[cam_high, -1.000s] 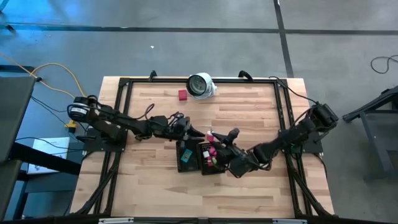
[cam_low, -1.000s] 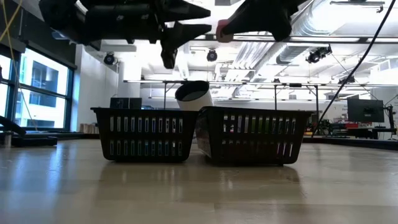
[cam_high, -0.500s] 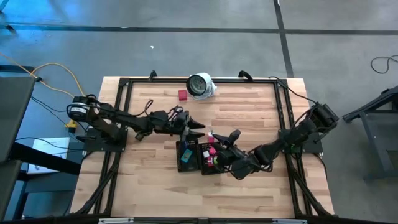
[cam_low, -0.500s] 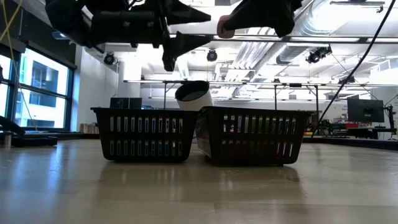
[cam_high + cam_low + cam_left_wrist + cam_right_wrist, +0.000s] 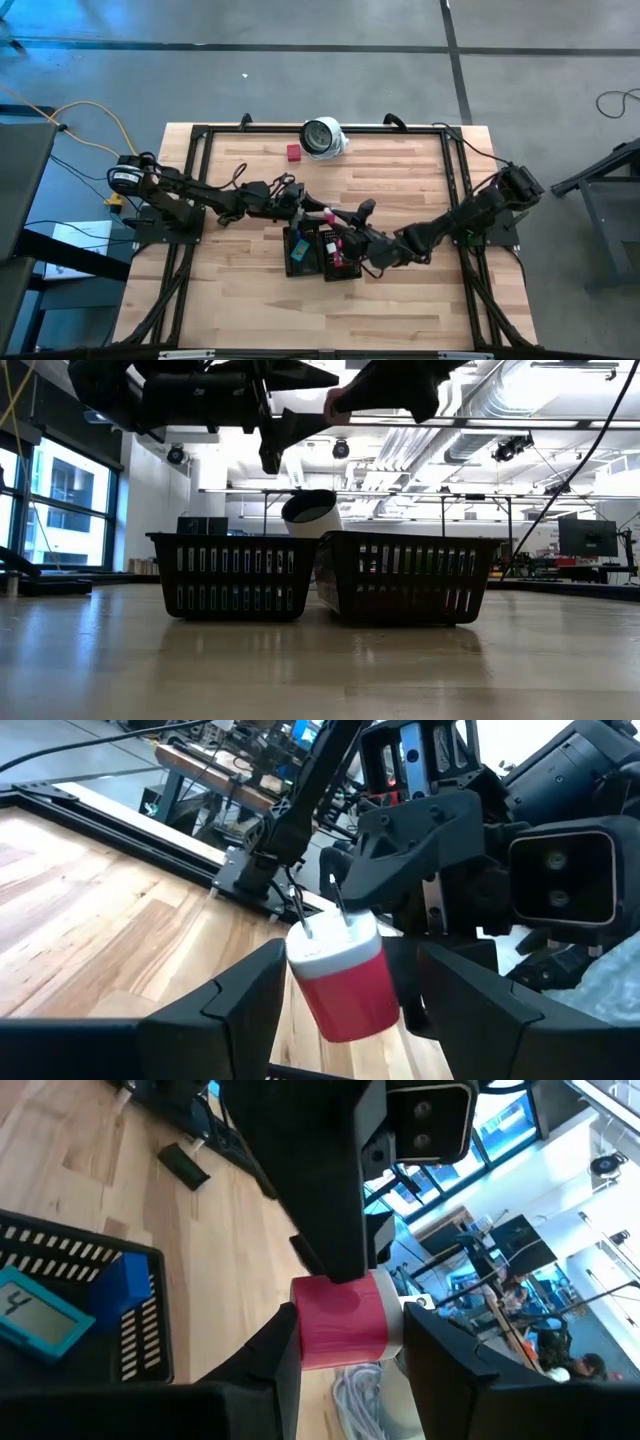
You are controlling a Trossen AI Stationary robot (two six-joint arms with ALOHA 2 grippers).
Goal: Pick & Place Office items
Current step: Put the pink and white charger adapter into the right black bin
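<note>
While the red-and-white piece [image 5: 342, 978] hangs above the trays [image 5: 322, 250], the right gripper [image 5: 345, 1342] pinches it and the left gripper [image 5: 345, 990] stands spread around it: a handover, I'd say. Next, left closes on it and right lets go.

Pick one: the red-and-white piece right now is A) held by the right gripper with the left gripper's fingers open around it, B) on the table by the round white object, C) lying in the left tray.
A: the right gripper clamps the red-and-white piece; the left gripper has its fingers spread either side of it.
</note>
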